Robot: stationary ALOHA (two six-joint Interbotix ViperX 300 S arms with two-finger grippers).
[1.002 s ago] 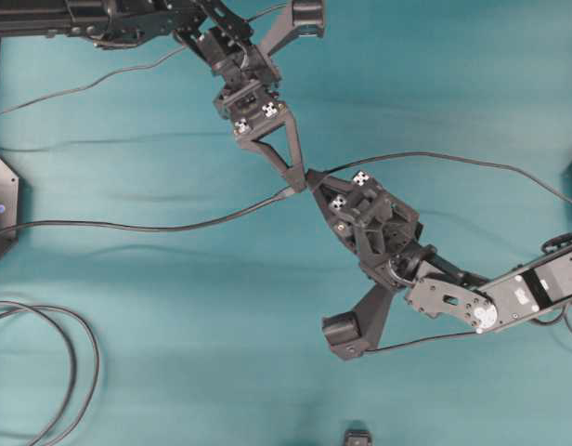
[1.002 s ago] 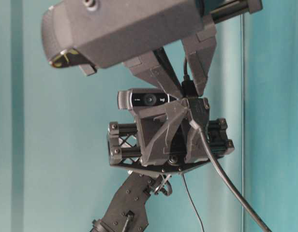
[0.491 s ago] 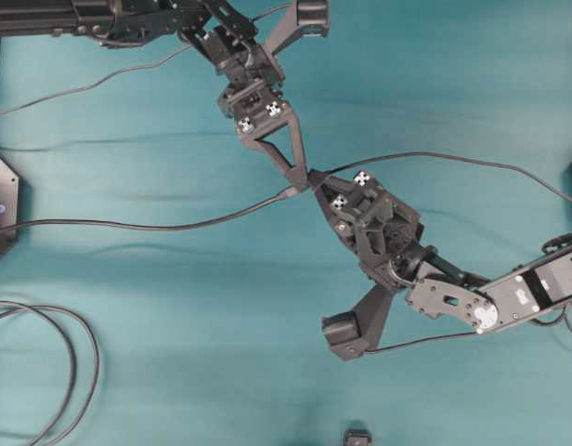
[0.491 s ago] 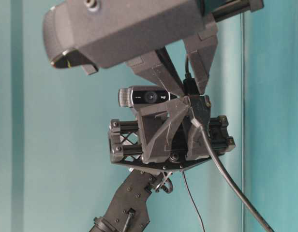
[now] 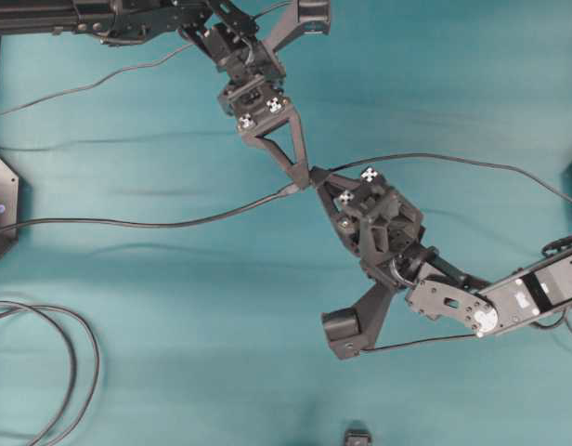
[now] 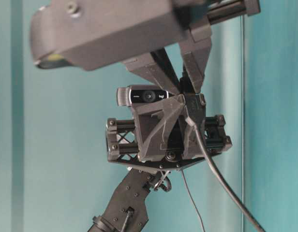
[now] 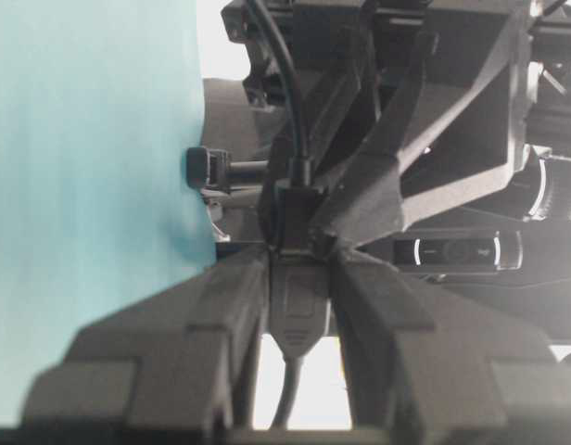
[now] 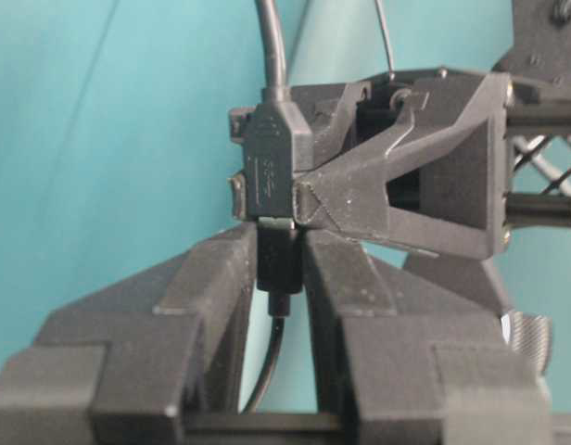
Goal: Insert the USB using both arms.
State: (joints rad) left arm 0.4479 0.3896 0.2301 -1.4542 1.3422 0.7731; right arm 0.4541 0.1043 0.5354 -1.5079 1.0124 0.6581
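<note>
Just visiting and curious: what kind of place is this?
Probably a robotics lab bench: two black arms, the left gripper and right gripper meeting over a teal cloth, with loose cables.

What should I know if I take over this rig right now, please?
Left gripper: shut on the socket.
Right gripper: shut on the USB, gripped by its black collar.
Done: the two connectors meet end to end but a thin strip of silver still shows between them, so the plug looks almost seated.
Left: confirm it is fully in, then release both.
</note>
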